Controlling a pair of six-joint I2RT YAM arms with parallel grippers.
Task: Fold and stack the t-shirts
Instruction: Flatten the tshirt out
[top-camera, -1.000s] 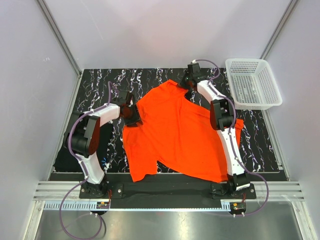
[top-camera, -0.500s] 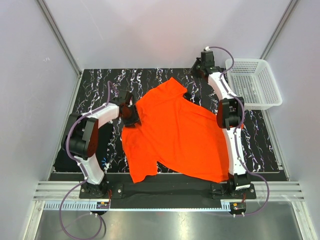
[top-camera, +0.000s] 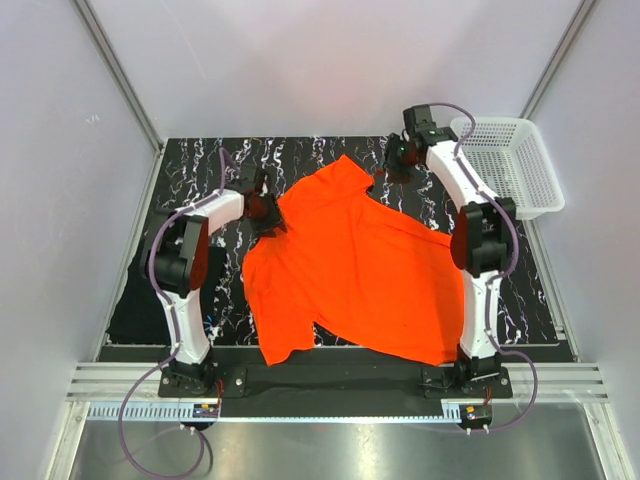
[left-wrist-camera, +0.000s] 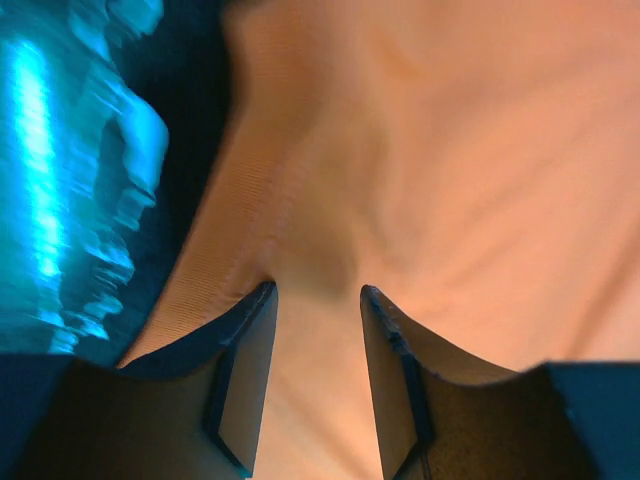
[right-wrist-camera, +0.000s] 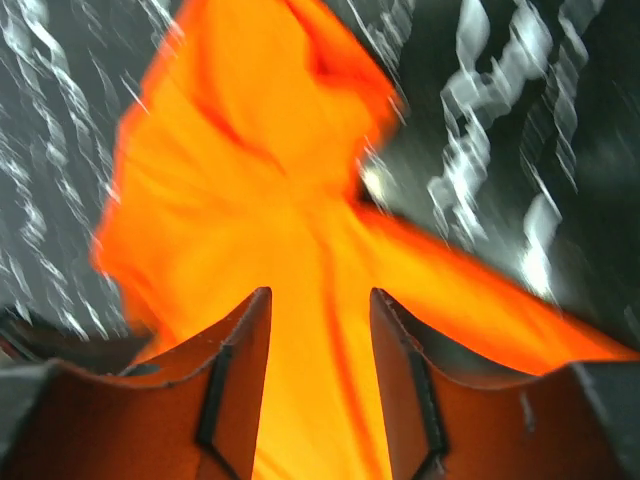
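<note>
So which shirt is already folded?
The black shirt, a flat dark rectangle just left of the left arm. The orange shirt lies spread out and rumpled on the mat.

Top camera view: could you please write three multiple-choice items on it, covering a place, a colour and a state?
1. Where does the basket stand?
A. at the far right, beside the mat
B. at the near left
C. on top of the shirt

2. What colour is the shirt in the middle?
A. blue
B. orange
C. white

3. How does that shirt lie?
A. folded into a small square
B. rolled up
C. spread open on the mat

Answers: 1 A, the basket sits off the mat's far right corner; 2 B, the cloth is vivid orange against the dark mat; 3 C, its body lies open across the mat, not folded.
</note>
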